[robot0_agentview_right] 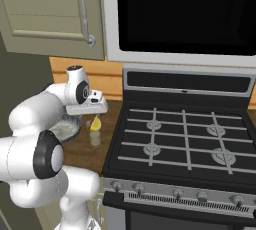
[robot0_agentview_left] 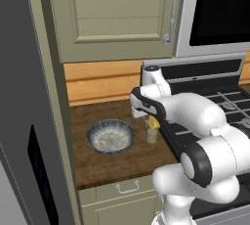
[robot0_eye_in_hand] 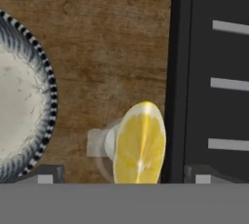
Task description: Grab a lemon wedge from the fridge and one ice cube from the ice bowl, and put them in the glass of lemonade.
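Here, in the left base view, the tiny bright yellow lemon wedge [robot0_agentview_left: 154, 122] is seen just above the small clear glass of lemonade [robot0_agentview_left: 152, 135], beside the round grey ice bowl [robot0_agentview_left: 110, 137] on the brown wooden surface [robot0_agentview_left: 97, 165]. In the right base view, the wedge sits under the white hand. In the hand view, the dark fingers [robot0_eye_in_hand: 44, 174] are spread wide, the wedge free between them; the hand is best lifted straight, then moved away from the glass.

Wooden counter [robot0_agentview_left: 112, 163] beside black stove [robot0_agentview_right: 185, 139], beige cabinets [robot0_agentview_left: 117, 13].
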